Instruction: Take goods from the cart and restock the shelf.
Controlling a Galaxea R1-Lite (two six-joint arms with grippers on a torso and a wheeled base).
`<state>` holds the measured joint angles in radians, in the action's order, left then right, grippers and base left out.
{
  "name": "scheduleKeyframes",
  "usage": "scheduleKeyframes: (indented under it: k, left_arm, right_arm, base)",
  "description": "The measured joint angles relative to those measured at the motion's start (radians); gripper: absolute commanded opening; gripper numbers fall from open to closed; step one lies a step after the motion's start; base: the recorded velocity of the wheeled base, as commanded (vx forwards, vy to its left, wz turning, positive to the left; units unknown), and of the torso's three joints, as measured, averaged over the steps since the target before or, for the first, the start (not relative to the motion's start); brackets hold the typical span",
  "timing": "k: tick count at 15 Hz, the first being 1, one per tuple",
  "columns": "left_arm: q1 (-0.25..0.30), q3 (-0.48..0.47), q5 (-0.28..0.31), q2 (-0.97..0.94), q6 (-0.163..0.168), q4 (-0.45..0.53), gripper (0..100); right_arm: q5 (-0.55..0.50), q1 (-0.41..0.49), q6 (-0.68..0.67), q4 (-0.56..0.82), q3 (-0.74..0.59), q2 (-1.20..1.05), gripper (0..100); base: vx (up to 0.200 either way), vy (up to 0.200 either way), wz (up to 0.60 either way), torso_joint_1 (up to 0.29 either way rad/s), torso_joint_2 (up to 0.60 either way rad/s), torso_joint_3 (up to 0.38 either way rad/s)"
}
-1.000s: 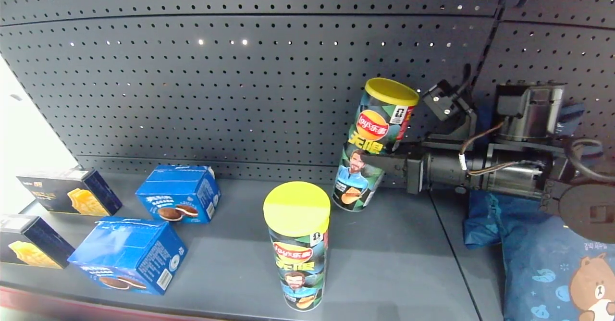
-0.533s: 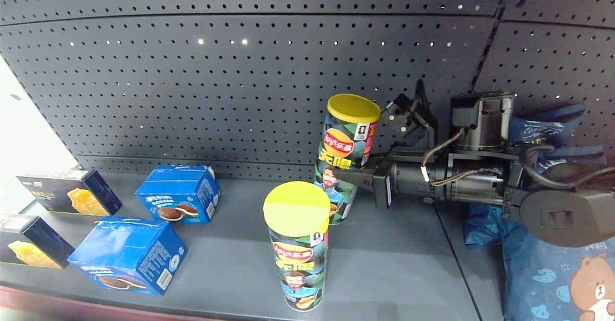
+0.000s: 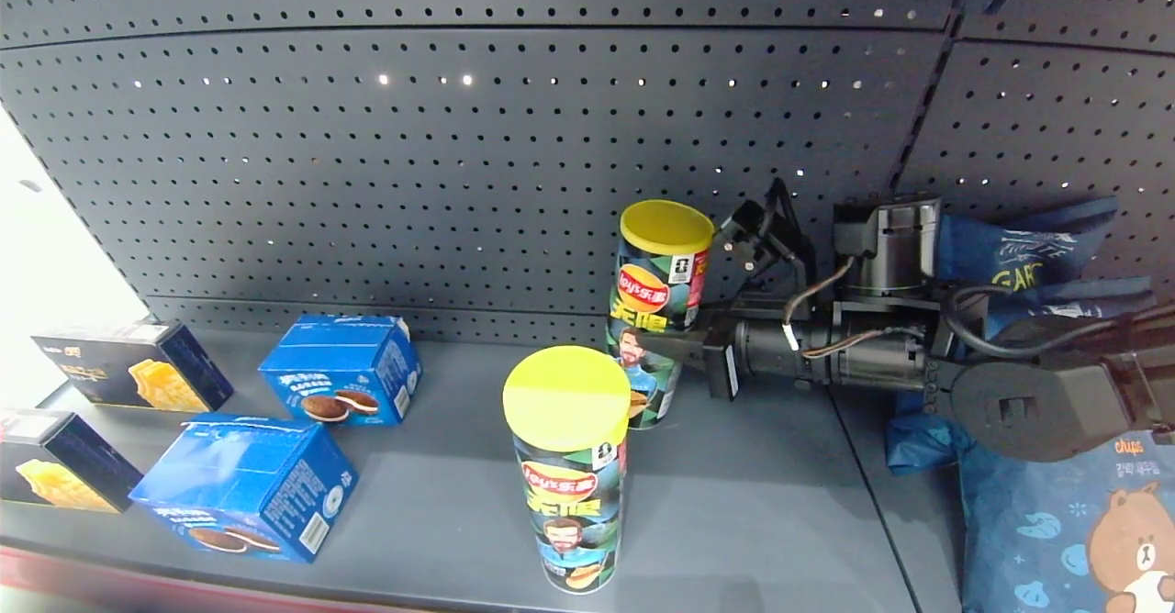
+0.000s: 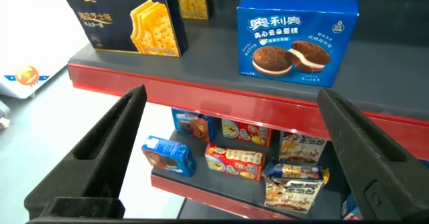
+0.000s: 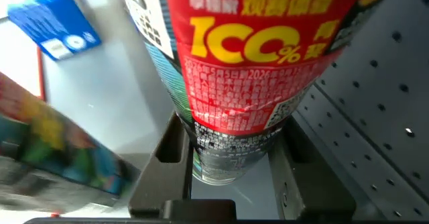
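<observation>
A chip can (image 3: 659, 306) with a yellow lid stands nearly upright at the back of the grey shelf (image 3: 762, 503), close to the pegboard. My right gripper (image 3: 675, 347) is shut on its lower half, coming in from the right. In the right wrist view the can (image 5: 248, 76) sits between the two fingers (image 5: 167, 150). I cannot tell whether its base touches the shelf. A second, identical can (image 3: 569, 466) stands free near the front edge, just in front and left of the held one. My left gripper (image 4: 231, 157) is open and holds nothing, below the shelf's red front edge (image 4: 221, 100).
Two blue cookie boxes (image 3: 341, 370) (image 3: 246, 489) and two black cracker boxes (image 3: 138, 365) (image 3: 60, 462) lie on the shelf's left part. Blue snack bags (image 3: 1056, 521) fill the right side. The pegboard wall (image 3: 459, 182) backs the shelf. A lower shelf (image 4: 234, 163) carries small packs.
My right arm has carried the can leftward and down. The can has gone from raised and tilted to nearly upright behind the front can. Other goods have not moved.
</observation>
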<state>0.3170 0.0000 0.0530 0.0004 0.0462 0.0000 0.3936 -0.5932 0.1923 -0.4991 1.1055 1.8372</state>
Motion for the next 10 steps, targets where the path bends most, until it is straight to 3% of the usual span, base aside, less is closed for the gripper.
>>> scheduleKeyframes:
  k: [10]
  left_arm:
    - [0.000,0.000,0.000,0.000,0.000,0.000,100]
  right_arm:
    - [-0.024,0.019,0.005,-0.005,-0.011,0.025,0]
  base:
    - [0.000,0.000,0.00,0.000,0.00,0.000]
